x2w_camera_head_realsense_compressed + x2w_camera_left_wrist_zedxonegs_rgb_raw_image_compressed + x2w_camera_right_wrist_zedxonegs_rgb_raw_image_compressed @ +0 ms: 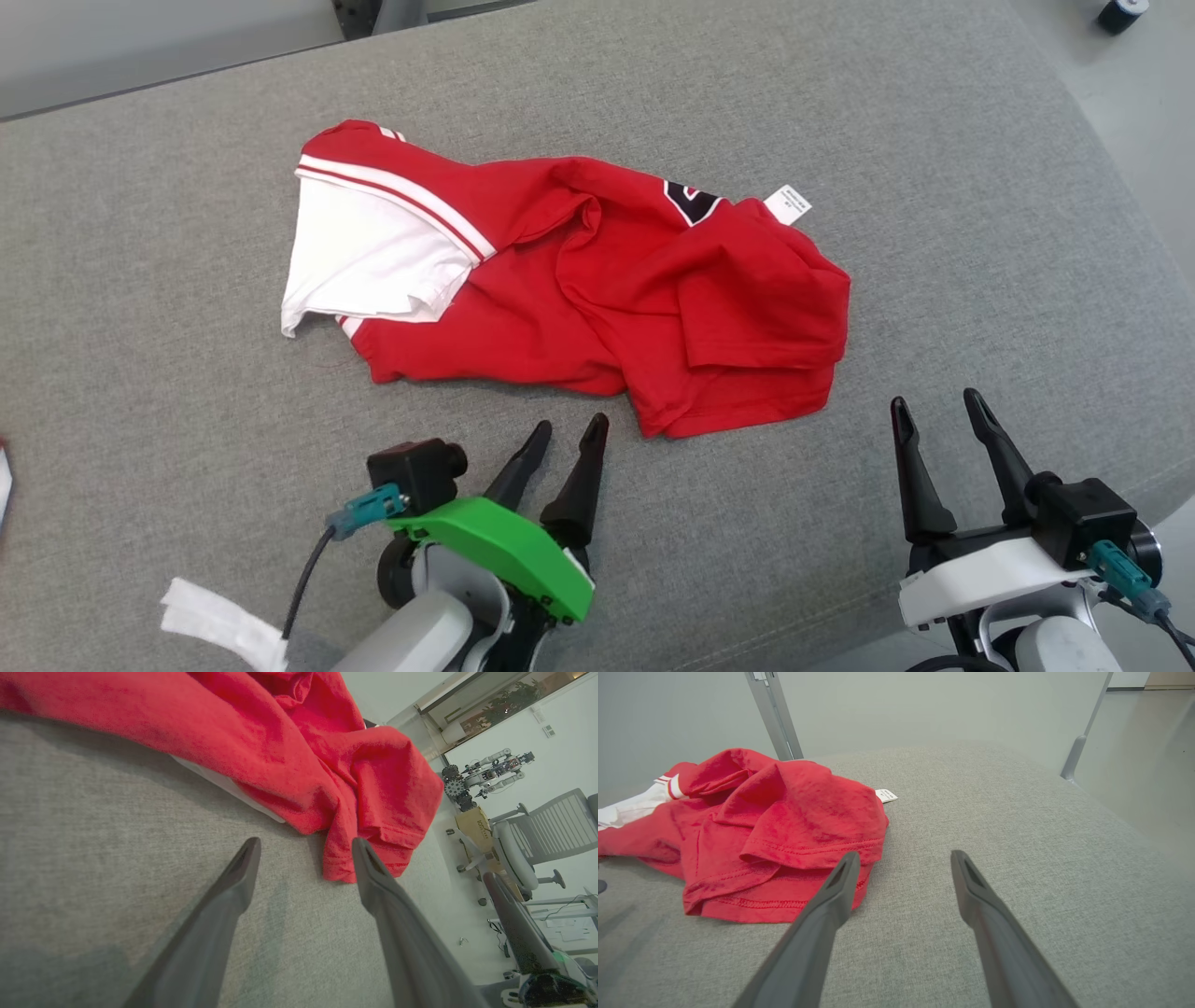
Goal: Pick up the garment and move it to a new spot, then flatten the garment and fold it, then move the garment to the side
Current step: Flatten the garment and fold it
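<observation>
The crumpled red garment (pixel 597 280) lies mid-worktop (pixel 980 233), with bare grey surface open on all sides. The left claw (pixel 571 423), fingers apart and empty, sits just short of its near hem. The right claw (pixel 935 399), likewise apart, hovers near the worktop's front-right edge.

The white tag (pixel 787 204) on the garment (pixel 607 289) bears print too small to read.

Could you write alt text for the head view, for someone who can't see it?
A crumpled red and white garment lies on a grey fabric surface. Near the bottom, the left gripper and right gripper are open, holding nothing.
</observation>
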Available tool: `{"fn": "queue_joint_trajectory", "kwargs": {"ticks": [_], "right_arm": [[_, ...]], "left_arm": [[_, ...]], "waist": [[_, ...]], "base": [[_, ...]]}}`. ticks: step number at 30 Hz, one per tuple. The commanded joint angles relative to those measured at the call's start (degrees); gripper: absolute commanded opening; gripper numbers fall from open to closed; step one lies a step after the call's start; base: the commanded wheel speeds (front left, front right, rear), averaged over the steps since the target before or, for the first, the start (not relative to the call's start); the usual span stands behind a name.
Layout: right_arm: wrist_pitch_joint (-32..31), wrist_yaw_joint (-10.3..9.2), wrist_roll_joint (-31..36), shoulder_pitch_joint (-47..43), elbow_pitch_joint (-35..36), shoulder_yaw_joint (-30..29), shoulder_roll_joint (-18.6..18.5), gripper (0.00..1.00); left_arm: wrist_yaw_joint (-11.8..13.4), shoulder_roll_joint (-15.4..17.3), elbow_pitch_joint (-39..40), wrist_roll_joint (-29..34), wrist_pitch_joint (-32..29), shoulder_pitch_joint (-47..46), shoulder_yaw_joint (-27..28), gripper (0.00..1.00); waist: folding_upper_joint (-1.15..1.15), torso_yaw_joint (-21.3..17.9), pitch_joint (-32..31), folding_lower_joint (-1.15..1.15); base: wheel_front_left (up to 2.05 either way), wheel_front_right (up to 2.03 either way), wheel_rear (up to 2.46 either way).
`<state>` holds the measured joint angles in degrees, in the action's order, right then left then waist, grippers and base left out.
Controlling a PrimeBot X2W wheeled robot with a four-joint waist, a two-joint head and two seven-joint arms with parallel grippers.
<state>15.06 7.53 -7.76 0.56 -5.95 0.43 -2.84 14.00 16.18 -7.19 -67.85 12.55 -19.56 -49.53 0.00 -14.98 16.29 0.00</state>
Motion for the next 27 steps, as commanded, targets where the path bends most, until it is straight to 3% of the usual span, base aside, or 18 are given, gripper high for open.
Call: {"fn": "queue_joint_trajectory", "kwargs": {"ticks": [1, 7, 13, 15, 22, 27], "right_arm": [[0.2, -0.08, 0.4, 0.7, 0.1, 0.1, -0.1, 1.00], [0.2, -0.08, -0.2, 1.1, 0.2, 0.7, -0.1, 1.00], [0.2, -0.08, -1.1, 1.0, -0.1, 1.0, -0.1, 1.00], [0.2, -0.08, -1.5, 1.2, -0.2, 1.1, -0.1, 1.00], [0.2, -0.08, -2.2, 1.7, -0.2, 1.2, -0.1, 1.00], [0.2, -0.08, -2.6, 2.0, -0.2, 1.2, -0.1, 1.00]], "left_arm": [[-1.4, -1.5, -1.7, -0.1, -0.4, -1.5, -0.5, 1.00], [-4.8, -7.2, -10.3, -1.3, -2.9, -6.3, -1.9, 1.00], [-6.3, -10.0, -16.3, -3.0, -5.0, -9.1, -1.9, 1.00], [-7.4, -10.7, -18.0, -3.1, -6.3, -10.1, -2.8, 0.00], [-9.6, -12.3, -17.1, -3.1, -8.4, -12.4, -5.5, 0.00], [-8.0, -12.8, -16.4, -3.3, -7.3, -13.9, -6.2, 0.00]], "waist": [[0.00, 0.3, 0.7, 0.00], [0.00, -0.8, 1.8, 0.00], [0.00, -2.6, 2.4, 0.00], [0.00, -3.3, 2.8, 0.00], [0.00, -4.2, 3.4, 0.00], [0.00, -4.6, 3.6, 0.00]], "base": [[0.00, 0.00, 0.00], [0.00, 0.00, 0.00], [0.00, 0.00, 0.00], [0.00, 0.00, 0.00], [0.00, 0.00, 0.00], [0.00, 0.00, 0.00]]}}
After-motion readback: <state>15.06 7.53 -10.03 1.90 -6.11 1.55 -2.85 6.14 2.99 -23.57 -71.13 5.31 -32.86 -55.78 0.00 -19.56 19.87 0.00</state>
